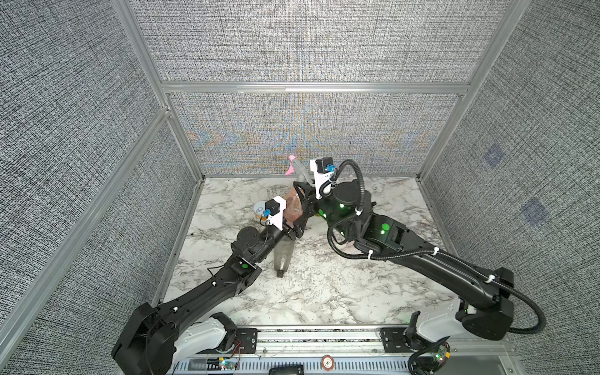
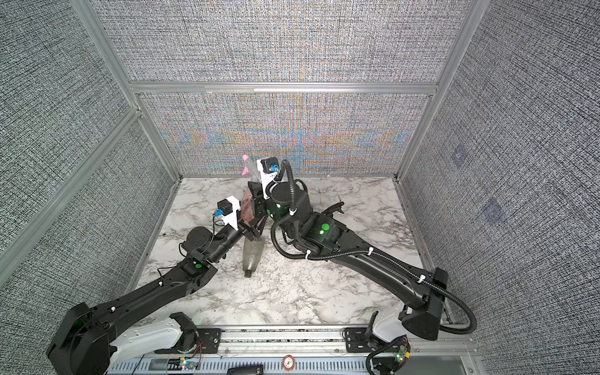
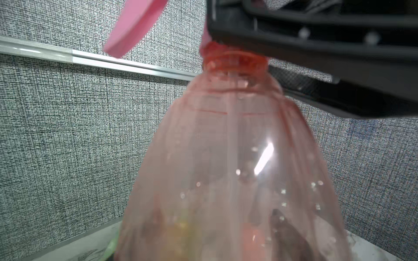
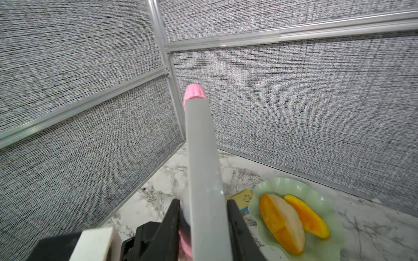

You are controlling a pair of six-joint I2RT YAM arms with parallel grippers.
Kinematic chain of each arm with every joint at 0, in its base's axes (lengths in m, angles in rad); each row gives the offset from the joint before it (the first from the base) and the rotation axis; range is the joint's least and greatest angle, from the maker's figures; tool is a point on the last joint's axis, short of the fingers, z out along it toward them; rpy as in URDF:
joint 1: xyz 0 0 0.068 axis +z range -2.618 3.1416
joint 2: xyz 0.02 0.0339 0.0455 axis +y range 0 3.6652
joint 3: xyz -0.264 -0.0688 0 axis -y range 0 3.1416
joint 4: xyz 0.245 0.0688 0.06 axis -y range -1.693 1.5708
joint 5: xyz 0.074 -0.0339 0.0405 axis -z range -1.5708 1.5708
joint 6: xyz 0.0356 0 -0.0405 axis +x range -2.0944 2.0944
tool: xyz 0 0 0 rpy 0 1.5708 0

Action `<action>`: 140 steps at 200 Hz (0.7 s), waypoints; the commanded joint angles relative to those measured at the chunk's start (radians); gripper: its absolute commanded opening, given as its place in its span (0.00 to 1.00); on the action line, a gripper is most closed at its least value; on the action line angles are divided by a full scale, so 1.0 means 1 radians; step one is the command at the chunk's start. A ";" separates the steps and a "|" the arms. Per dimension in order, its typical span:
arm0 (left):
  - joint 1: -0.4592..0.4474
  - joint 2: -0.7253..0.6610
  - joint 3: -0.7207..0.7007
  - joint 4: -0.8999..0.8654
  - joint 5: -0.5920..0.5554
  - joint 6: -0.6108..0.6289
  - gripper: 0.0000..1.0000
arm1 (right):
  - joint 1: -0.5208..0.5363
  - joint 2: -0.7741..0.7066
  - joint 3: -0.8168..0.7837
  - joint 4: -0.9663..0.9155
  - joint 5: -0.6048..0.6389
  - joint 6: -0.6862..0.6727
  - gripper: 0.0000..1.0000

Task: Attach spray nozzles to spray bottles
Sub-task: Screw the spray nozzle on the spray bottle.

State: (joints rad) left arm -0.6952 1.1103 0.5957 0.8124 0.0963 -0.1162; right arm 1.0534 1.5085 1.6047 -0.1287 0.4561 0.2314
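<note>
We counted two bottles. One clear pink bottle [image 3: 226, 158] was up off the marble table [image 1: 324, 292], tilted, near the middle-back of the table between the two arms. One smoky grey bottle [image 1: 284, 256] lay on its side on the table, just beside the left arm's wrist in both top views. Its neck pointed toward the robot base and nothing touched it.

Nozzles: two. One grey-and-pink nozzle [image 4: 199, 146] sat on the clear pink bottle's neck. Its one dip tube [image 3: 230, 135] ran down inside the bottle and its one pink trigger [image 3: 133, 27] stuck out sideways. One black nozzle [image 2: 334, 207] lay on the table beside the right arm. It showed in a top view only and was too small for detail.

Grippers: two. The left gripper [image 1: 294, 227] had its fingers clamped round the clear pink bottle's lower body, holding it. The right gripper [image 4: 203, 203] had its two fingers either side of the grey-and-pink nozzle, close against it near the collar. We could not tell whether they were pinching it or sitting slack beside it.

Other stuff: one pale green plate [image 4: 271, 185] sat on the table near the raised bottle. Two orange fruit slices [image 4: 280, 221] lay on it, touching each other. One tin can [image 1: 259, 207] stood upright just beside the left wrist camera in a top view.
</note>
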 commanded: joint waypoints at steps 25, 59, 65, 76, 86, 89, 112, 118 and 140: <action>-0.004 0.000 0.001 0.099 0.055 0.135 0.66 | 0.037 0.145 0.104 -0.191 0.155 0.089 0.00; -0.004 0.004 -0.006 0.100 0.018 0.169 0.66 | 0.042 0.205 0.166 -0.197 0.156 0.115 0.00; -0.004 0.006 -0.006 0.100 0.009 0.172 0.66 | 0.042 0.209 0.178 -0.201 0.152 0.115 0.00; -0.004 0.008 -0.009 0.104 -0.001 0.179 0.66 | 0.041 0.211 0.190 -0.202 0.140 0.111 0.00; -0.004 0.007 -0.012 0.107 -0.004 0.176 0.66 | 0.041 0.202 0.190 -0.194 0.115 0.105 0.04; -0.004 0.007 -0.013 0.108 -0.004 0.176 0.66 | 0.040 0.199 0.190 -0.192 0.107 0.104 0.05; -0.004 0.010 -0.012 0.111 0.003 0.166 0.66 | 0.041 0.165 0.186 -0.187 0.075 0.081 0.13; -0.004 0.012 -0.012 0.112 0.005 0.163 0.66 | 0.040 0.156 0.184 -0.187 0.070 0.073 0.16; -0.003 0.019 -0.015 0.118 0.013 0.146 0.66 | 0.040 0.117 0.174 -0.185 0.046 0.056 0.29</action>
State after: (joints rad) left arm -0.6907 1.1229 0.5800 0.8116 -0.0429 -0.0334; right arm 1.0893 1.6463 1.7897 -0.2592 0.6289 0.3241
